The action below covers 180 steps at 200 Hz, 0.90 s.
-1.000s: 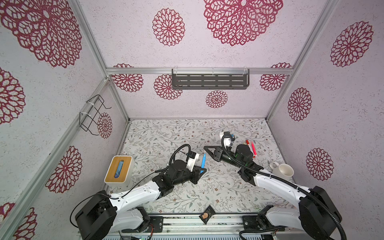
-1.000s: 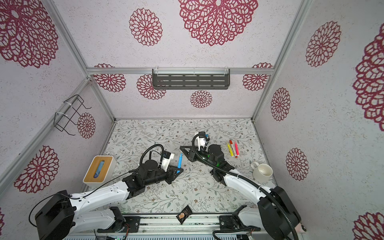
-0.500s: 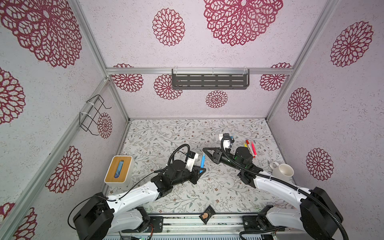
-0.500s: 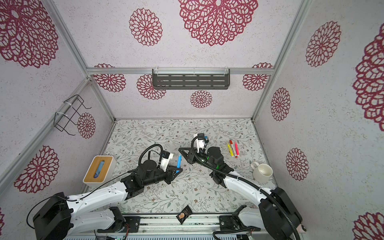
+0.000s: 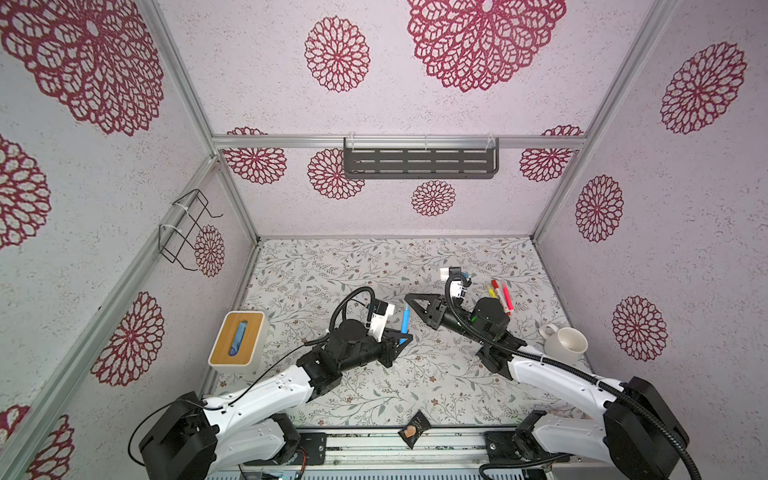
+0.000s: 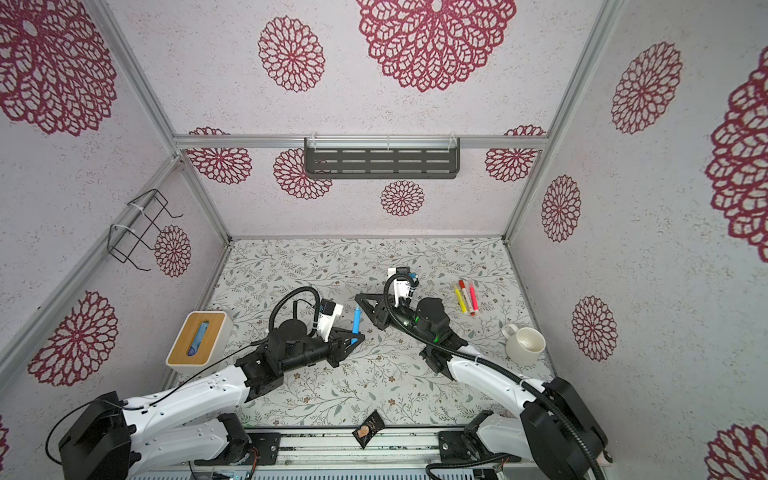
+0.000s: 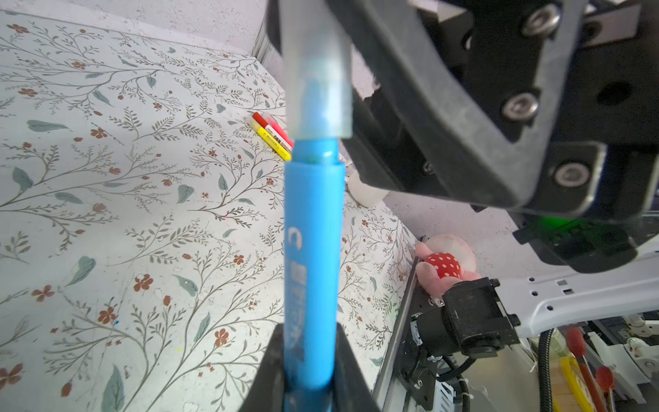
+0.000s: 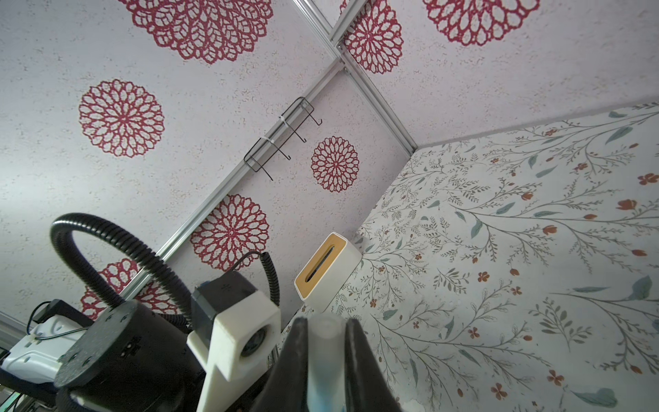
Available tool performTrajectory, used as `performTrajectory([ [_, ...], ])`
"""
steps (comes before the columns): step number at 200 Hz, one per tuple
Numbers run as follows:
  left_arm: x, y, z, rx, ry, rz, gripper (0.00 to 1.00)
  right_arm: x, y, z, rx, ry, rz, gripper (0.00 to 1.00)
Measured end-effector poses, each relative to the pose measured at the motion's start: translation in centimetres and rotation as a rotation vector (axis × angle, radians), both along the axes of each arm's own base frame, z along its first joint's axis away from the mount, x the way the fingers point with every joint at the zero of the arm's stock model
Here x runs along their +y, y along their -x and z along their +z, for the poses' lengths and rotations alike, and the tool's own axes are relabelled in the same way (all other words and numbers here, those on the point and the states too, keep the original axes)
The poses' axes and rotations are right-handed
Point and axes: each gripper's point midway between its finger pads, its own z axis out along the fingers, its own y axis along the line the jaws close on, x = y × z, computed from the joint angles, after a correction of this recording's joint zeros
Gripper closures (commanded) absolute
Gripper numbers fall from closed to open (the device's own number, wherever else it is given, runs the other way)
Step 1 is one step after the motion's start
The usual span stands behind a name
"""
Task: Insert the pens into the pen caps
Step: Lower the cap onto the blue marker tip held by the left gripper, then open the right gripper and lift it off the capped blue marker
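My left tool (image 5: 401,337) is clenched on the lower barrel of the blue pen (image 5: 404,322) and holds it off the surface (image 5: 332,266), over the middle. In the left wrist view the barrel runs straight out from between the tool's fingers (image 7: 271,371).

My right tool (image 5: 409,298) reaches in from the right edge's side and meets the pen's free end. It is clamped on a frosted, see-through pen cap (image 7: 317,71), which the right wrist view shows squeezed between the two dark fingers. The cap sits over the pen's tip. A short band of blue neck shows between the cap's rim and the barrel's shoulder, so it is not pushed fully home.

The yellow pen (image 6: 459,299), red pen (image 6: 462,286) and pink pen (image 6: 472,300) lie side by side toward the far right corner. A white mug (image 5: 563,345) stands by the right edge, and a wood-topped box (image 5: 237,343) stands at the left edge.
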Motion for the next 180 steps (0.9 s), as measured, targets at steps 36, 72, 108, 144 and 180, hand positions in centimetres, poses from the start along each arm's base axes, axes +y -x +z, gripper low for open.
performTrajectory([
  [36,0.1,0.3,1.0,-0.011,0.025,-0.011,1.0,0.1,0.7,0.9,-0.037,-0.029,0.021,0.8],
  [72,0.2,0.5,1.7,-0.02,0.044,-0.02,1.0,0.2,1.2,1.5,-0.063,-0.047,0.041,0.79],
  [108,0.3,0.8,2.3,-0.029,0.058,-0.031,1.0,0.3,1.6,2.1,-0.083,-0.06,0.06,0.77],
  [144,0.6,0.6,3.8,-0.065,0.094,-0.018,1.0,1.1,2.9,1.5,-0.077,-0.039,0.122,0.74],
  [180,0.8,0.6,4.4,-0.081,0.107,-0.015,1.0,1.1,3.4,1.3,-0.072,-0.023,0.139,0.68],
])
